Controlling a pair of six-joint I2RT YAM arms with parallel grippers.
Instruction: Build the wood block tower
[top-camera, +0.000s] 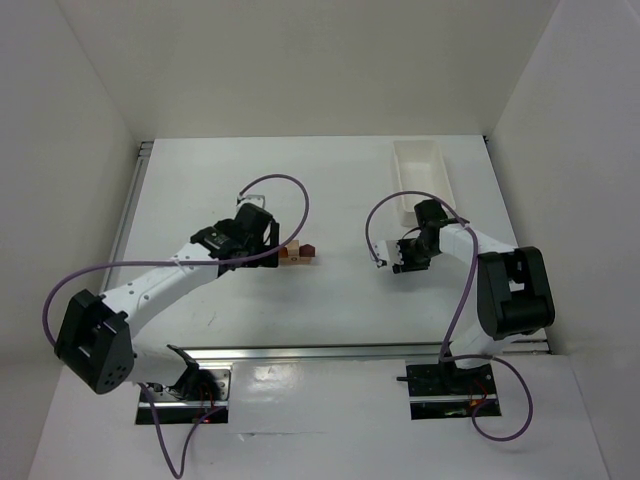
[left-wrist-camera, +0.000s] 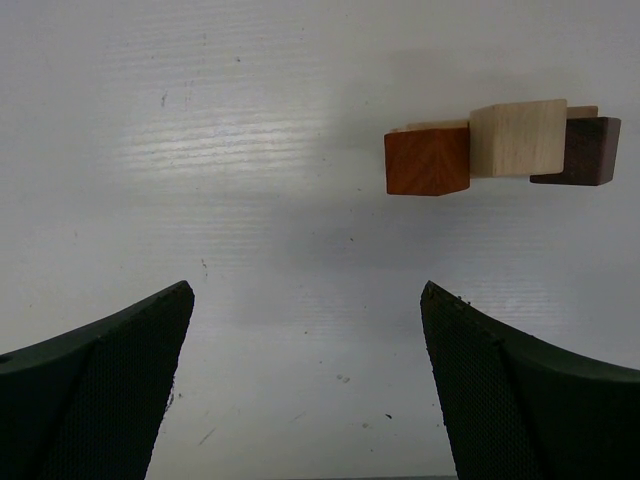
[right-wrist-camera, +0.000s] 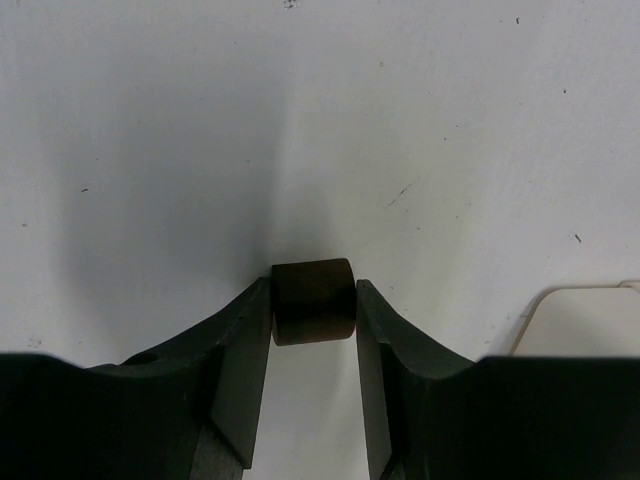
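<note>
The wood block tower (top-camera: 298, 254) is a small cluster on the table, left of centre. In the left wrist view it shows as an orange-tan block (left-wrist-camera: 427, 160), a pale beige block (left-wrist-camera: 518, 138) and a dark brown block (left-wrist-camera: 588, 150), side by side and touching. My left gripper (left-wrist-camera: 307, 292) is open and empty, just short of the cluster, which lies ahead and to its right. My right gripper (right-wrist-camera: 313, 288) is shut on a small dark brown block (right-wrist-camera: 313, 300) with rounded edges, held at its fingertips over the table. In the top view it (top-camera: 385, 258) is right of the cluster.
A white rectangular tray (top-camera: 425, 180) stands at the back right, behind the right arm; its corner shows in the right wrist view (right-wrist-camera: 585, 320). White walls enclose the table on three sides. A metal rail (top-camera: 350, 352) runs along the near edge.
</note>
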